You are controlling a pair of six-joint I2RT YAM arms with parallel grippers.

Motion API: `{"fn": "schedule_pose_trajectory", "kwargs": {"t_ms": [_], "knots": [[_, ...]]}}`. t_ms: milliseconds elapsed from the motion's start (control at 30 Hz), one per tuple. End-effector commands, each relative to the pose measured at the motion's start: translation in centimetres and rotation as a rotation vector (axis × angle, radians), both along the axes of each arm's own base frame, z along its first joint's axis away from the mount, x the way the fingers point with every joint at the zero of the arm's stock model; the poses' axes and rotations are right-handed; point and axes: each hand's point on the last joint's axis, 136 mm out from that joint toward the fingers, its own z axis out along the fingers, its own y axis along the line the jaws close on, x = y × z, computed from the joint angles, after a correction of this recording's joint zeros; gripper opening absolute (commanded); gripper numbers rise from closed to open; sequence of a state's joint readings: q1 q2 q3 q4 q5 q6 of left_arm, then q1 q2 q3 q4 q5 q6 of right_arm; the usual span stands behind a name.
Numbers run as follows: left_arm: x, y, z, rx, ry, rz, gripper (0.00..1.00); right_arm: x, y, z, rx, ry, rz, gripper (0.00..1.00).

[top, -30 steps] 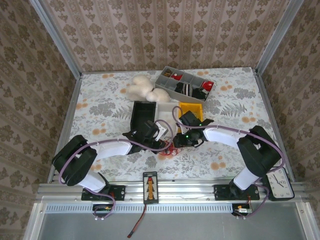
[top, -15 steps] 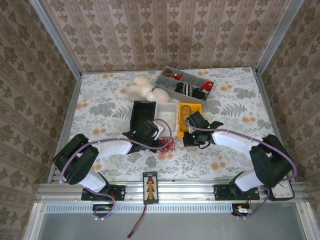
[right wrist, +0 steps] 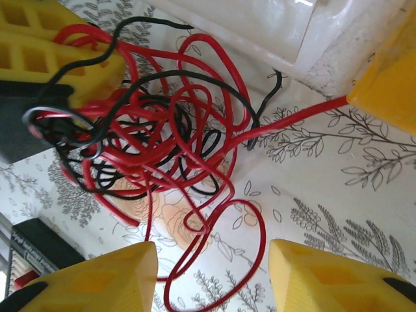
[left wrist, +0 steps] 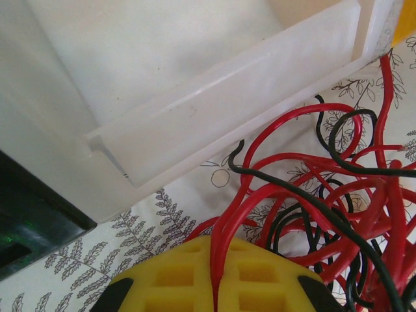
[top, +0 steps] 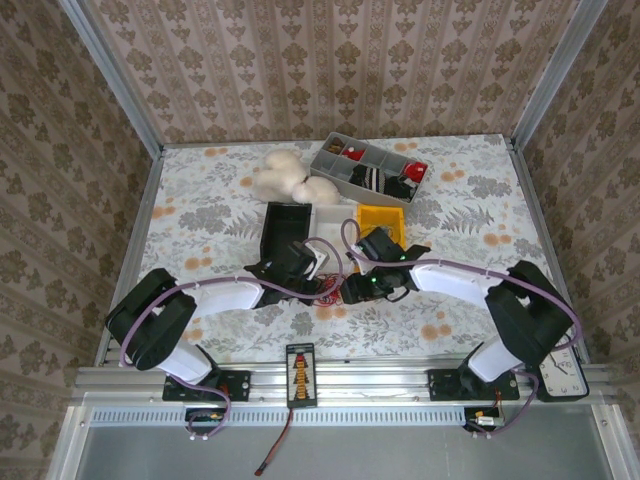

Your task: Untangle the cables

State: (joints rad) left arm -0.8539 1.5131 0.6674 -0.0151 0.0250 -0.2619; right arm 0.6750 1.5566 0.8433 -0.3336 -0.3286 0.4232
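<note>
The cables lie as a small red and black tangle on the floral table, just in front of the white bin. My left gripper is shut on red strands that rise from between its yellow fingers into the tangle. In the right wrist view the tangle spreads ahead, with the left gripper's yellow fingers at its top-left edge. My right gripper stands open low over the table. A loose red loop lies between its fingers, untouched.
A black bin, a white bin and a yellow bin stand in a row just behind the tangle. A grey divided tray and a white plush sit farther back. A clock lies near the right base.
The left gripper has closed on the red strands and stayed put. The right gripper swung out to the right, then came back to the tangle and opened.
</note>
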Motion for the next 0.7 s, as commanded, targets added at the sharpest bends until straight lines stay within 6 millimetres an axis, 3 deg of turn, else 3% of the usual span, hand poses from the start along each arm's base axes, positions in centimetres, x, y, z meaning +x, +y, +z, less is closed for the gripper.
{"fn": "schedule_pose_trajectory", "kwargs": {"t_ms": [0,167,267,433,667], "knots": [[-0.2,1.2,-0.9,0.046,0.015,0.035,0.0,1.5,1.3,0.2,0.023,-0.038,0.021,0.46],[0.0,1.7,-1.0,0.063,0.011,0.053,0.0,2.3,1.4,-0.8,-0.011,-0.03,-0.006,0.13],[0.3,2.6,-1.1,0.096,-0.003,0.099,0.0,2.2,-0.2,-1.1,-0.052,-0.037,-0.047,0.03],[1.2,6.8,-1.1,0.223,-0.049,0.301,0.0,1.6,-5.7,-0.7,-0.18,-0.068,-0.218,0.0],[1.1,9.5,-1.9,0.249,-0.048,0.409,0.0,-0.5,-15.1,1.0,-0.354,-0.11,-0.559,0.0]]}}
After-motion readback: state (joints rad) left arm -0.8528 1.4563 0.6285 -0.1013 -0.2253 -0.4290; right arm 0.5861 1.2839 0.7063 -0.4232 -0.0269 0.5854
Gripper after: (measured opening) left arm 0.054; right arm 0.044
